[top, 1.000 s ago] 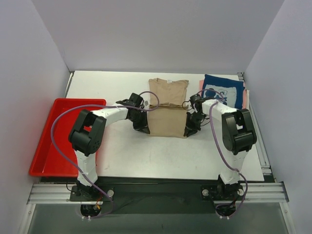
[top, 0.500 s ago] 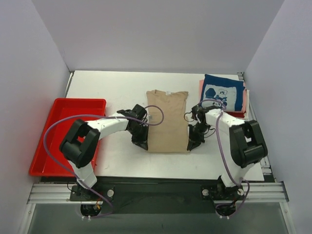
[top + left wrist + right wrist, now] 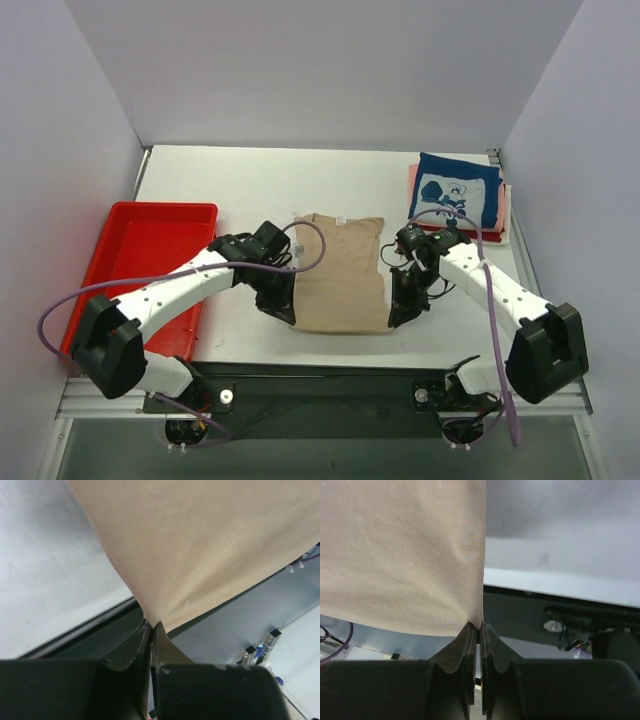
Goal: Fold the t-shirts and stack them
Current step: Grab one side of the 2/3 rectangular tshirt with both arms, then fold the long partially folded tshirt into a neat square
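Shirts, counting four in all; seeing one tan shirt [image 3: 340,270] lying mid-table, collar toward the far side, near hem lifted and short of the near edge of the one table [image 3: 220,180]; seeing three more stacked at the far right corner, well apart from it: one navy shirt [image 3: 457,188] with white print lying on top, one pink shirt [image 3: 412,180] and one red shirt [image 3: 492,235] showing only as thin edges underneath.

Counting two grippers, both working on the tan one; pinching its near left corner with the left gripper [image 3: 285,312], fingers pressed together on the cloth in the left wrist view [image 3: 150,625], fabric [image 3: 200,545] fanning up and away from the tips; pinching its near right corner with the right gripper [image 3: 397,315], fingers likewise squeezing a thin fold of cloth [image 3: 481,626], fabric [image 3: 400,550] rising from them.

Counting one red tray [image 3: 140,215] sitting at the left edge, apart from every shirt, lying partly under the left arm.
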Motion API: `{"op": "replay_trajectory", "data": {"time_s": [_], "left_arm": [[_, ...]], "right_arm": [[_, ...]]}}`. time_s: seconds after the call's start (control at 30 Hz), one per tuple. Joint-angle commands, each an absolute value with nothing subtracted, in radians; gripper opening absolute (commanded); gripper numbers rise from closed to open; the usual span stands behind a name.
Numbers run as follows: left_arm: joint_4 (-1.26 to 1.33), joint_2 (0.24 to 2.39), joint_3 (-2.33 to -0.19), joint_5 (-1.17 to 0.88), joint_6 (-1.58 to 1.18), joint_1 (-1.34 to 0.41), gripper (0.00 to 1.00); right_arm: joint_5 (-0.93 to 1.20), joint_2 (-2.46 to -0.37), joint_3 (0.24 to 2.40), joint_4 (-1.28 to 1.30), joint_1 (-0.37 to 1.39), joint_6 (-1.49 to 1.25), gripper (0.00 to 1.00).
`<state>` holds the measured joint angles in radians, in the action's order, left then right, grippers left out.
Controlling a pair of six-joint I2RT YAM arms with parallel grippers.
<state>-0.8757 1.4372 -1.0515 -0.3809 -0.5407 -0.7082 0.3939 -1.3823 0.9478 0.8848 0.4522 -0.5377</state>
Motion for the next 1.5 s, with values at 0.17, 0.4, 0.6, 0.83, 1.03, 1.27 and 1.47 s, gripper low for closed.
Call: {"op": "replay_trajectory", "data": {"time_s": [0.17,0.4,0.6,0.83,1.03,1.27,1.47], "left_arm": [[-1.12,1.252,-1.137,-0.371,-0.685,-0.722,0.0],[-1.186,1.287,-1.288,-0.321,-0.667,-0.713,0.0],[-1.203,1.393,-1.402,-0.285,-0.583,-0.693,0.0],[-1.147,1.457,-1.43,-0.287,-0.519,-0.637,0.0],[-1.108,1.534,-1.469,-0.308,-0.457,-0.568,0.0],[-1.097,1.64,-1.54,-0.34,-0.385,-0.489,0.0],[-1.072,1.742,-1.577,-0.368,-0.345,-0.45,0.0]], "right_arm": [[0.341,-1.22,1.098,1.229,0.462,-0.623,0.0],[0.264,-1.241,1.285,1.292,0.451,-0.643,0.0],[0.203,-1.313,1.347,1.264,0.41,-0.606,0.0],[0.193,-1.39,1.417,1.2,0.336,-0.565,0.0],[0.176,-1.494,1.512,1.157,0.308,-0.522,0.0],[0.164,-1.647,1.647,1.143,0.298,-0.48,0.0],[0.153,-1.759,1.736,1.124,0.282,-0.45,0.0]]}}
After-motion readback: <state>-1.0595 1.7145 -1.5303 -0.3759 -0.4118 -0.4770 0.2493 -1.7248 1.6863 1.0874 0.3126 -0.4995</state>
